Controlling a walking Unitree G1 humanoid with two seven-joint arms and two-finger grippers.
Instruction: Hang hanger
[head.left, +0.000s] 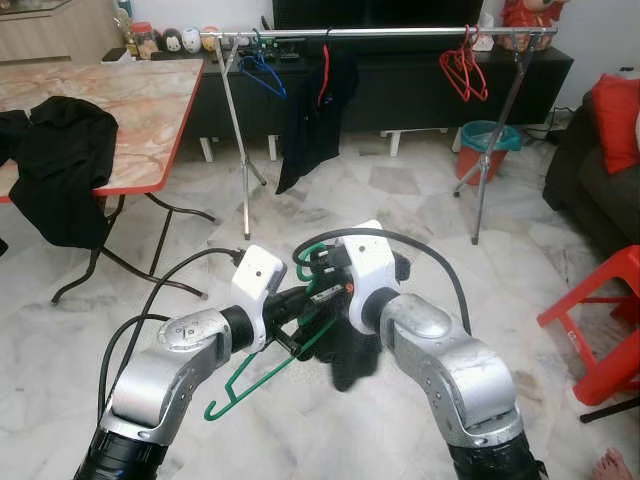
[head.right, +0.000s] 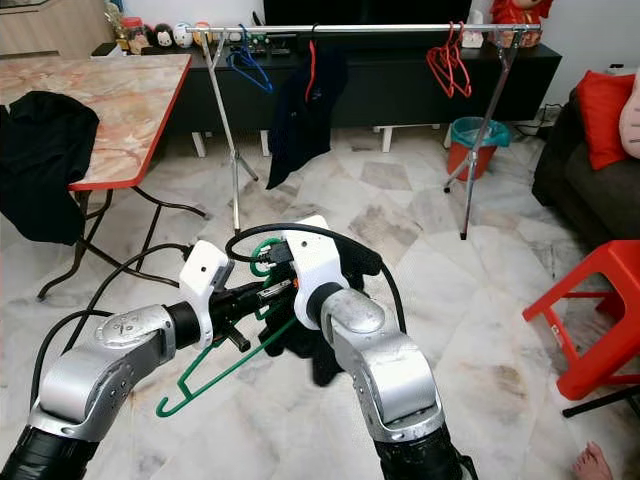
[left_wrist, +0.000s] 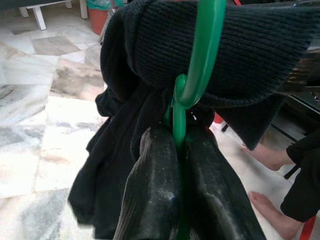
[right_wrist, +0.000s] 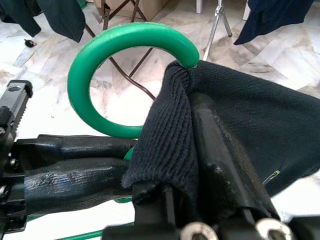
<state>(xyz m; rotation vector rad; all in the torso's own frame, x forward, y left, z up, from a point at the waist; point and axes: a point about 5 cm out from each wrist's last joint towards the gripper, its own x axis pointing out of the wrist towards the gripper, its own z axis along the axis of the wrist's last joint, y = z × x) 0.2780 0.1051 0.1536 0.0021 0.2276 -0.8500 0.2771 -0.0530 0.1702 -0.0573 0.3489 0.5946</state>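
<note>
Ahead, in the left eye view, the green hanger was held low and near between both arms, its long axis slanting down to the left, well short of the far rail, where a dark garment and red hangers already hung. In the left wrist view, the left gripper was seen clamped on the hanger's neck below the hook. In the right wrist view, the right gripper was seen pinched on the black knit cloth draped beside the hook.

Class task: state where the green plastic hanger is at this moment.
The green plastic hanger is low in the eye views, pinched at its neck by the left end effector, with a black knitted garment draped over it beside the right end effector.
</note>
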